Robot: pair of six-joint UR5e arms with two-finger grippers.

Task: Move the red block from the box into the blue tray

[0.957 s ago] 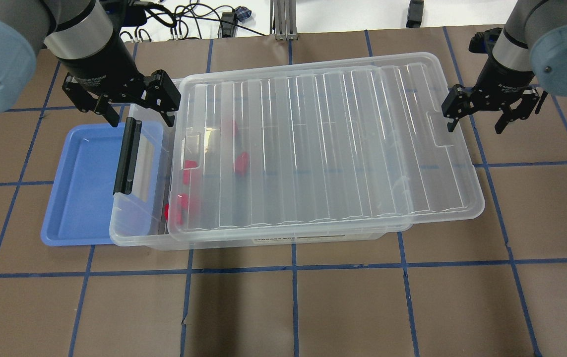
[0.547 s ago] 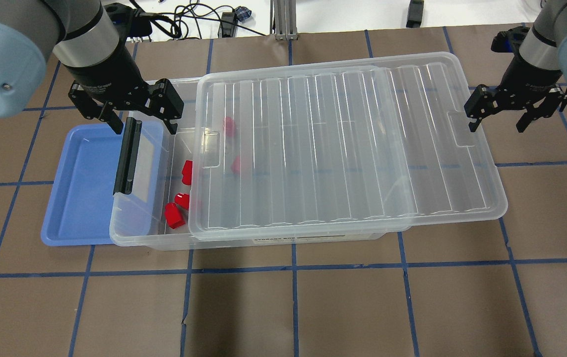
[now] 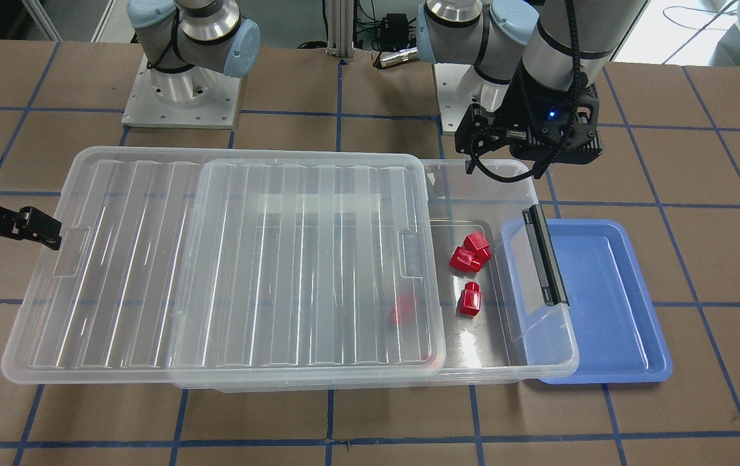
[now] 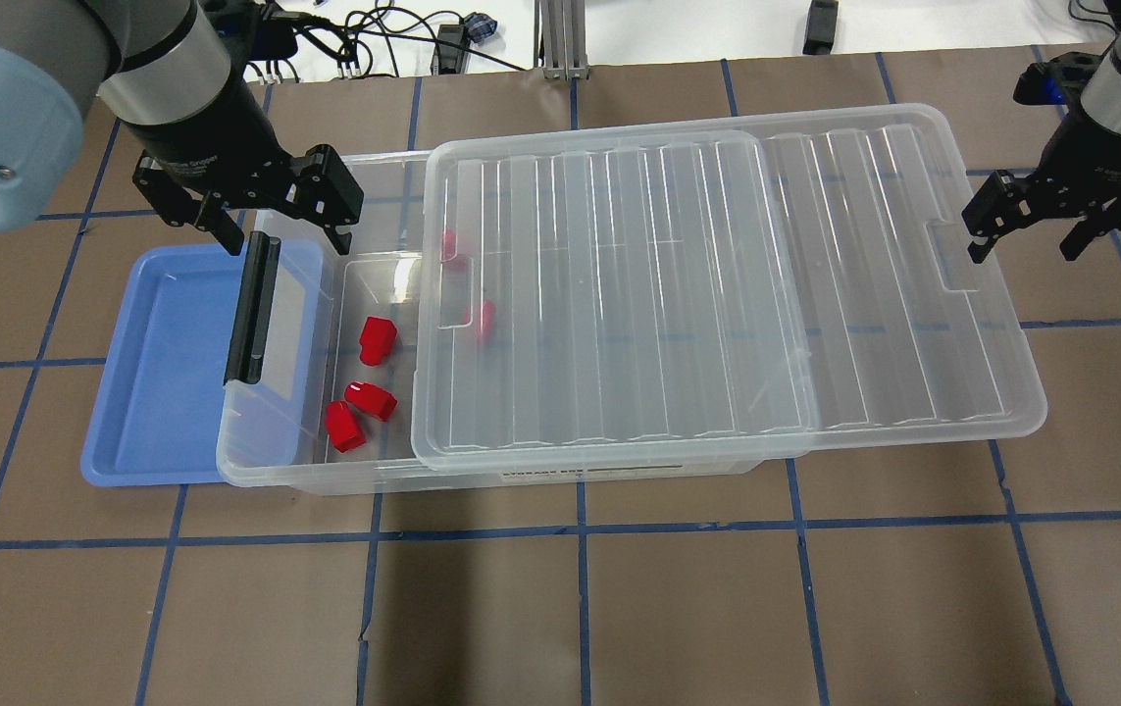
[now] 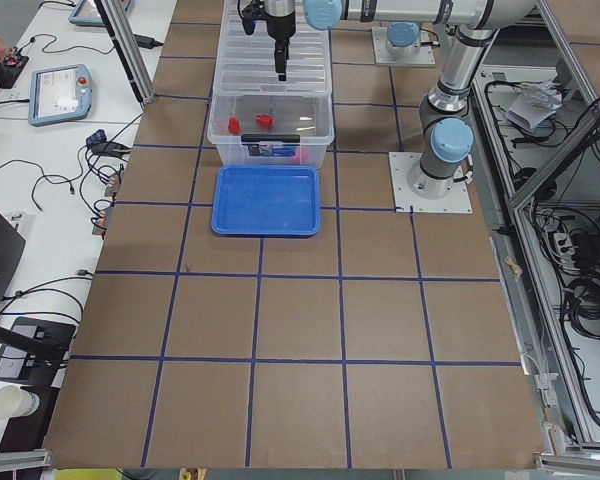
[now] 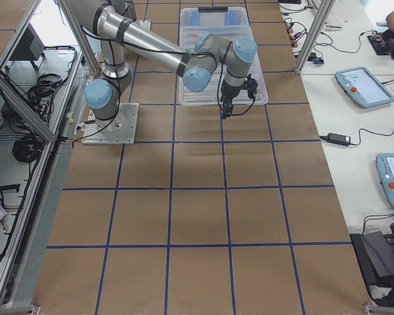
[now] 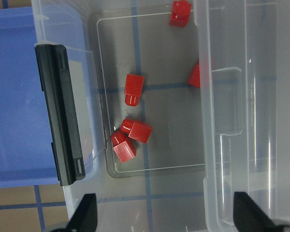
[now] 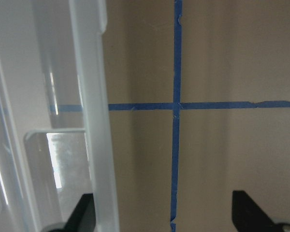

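Both jaws wide open, empty. Left jaws hover over the box (image 4: 266, 471)'s uncovered end. Right jaws sit just off the lid (image 4: 717, 294), which is offset toward the counter's right edge so the red block (image 4: 377, 339) inside is reachable. Blue tray (image 4: 158, 392) waits alongside, toward the left edge.

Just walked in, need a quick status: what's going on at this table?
The box has its lid slid toward the robot's right, leaving the latch end uncovered with three red blocks in view there. The right gripper is open at the lid's far edge; the left gripper hangs open over the uncovered end. No block is in the blue tray.
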